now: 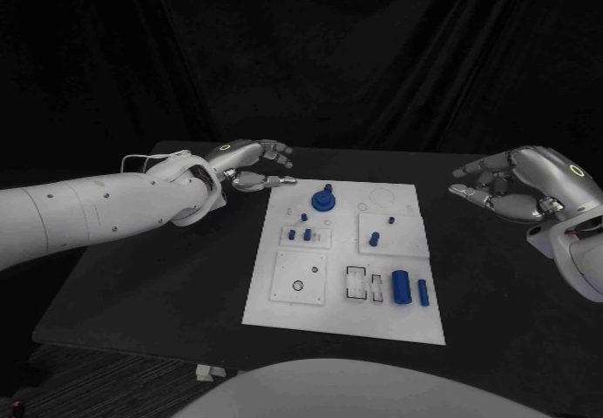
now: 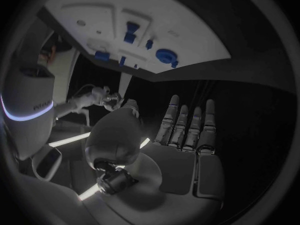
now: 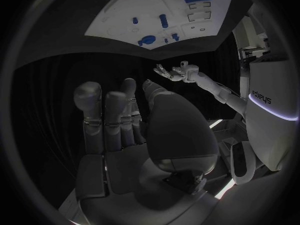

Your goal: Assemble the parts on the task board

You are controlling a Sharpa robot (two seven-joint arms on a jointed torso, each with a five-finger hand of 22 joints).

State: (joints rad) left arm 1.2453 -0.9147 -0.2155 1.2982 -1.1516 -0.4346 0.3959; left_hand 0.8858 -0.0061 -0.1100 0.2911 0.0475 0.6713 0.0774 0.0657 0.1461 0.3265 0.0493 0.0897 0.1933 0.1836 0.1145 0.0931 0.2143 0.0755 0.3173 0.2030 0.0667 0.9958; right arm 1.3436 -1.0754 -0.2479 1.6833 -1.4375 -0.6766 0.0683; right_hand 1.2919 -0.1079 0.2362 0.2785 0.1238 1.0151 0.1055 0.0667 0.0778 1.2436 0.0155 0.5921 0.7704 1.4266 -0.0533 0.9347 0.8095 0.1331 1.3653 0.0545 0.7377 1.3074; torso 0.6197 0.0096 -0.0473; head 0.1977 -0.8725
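Left hand hung over the black table just off the board's 10 o'clock corner, fingers spread apart and holding nothing; the wrist camera showed the fingers straight and side by side with an empty palm. Right hand sat off the board's 2 o'clock side, well apart from it, fingers loosely curled but separated, also holding nothing. Its wrist camera showed the same, an open palm with nothing in it.

The white board lay in the middle of the table, long side running 12 to 6. Neither hand touched it. At about 12 on the board stood a blue round piece with a peg on top. A couple of small blue pegs sat just below that, toward 9. Two more small blue bits were over toward 3. Down at 5 o'clock lay a fat blue cylinder with a thinner blue bar just beside it, near the board's right edge.

Hard parts: the small pegs were too tiny to tell whether they stood in holes or just lay on top. The outlined slots next to the cylinder were hard to read too.

There was bare table on both long sides of the board, wider on the 9 o'clock side. The board's 6 o'clock edge came close to the table's front edge.
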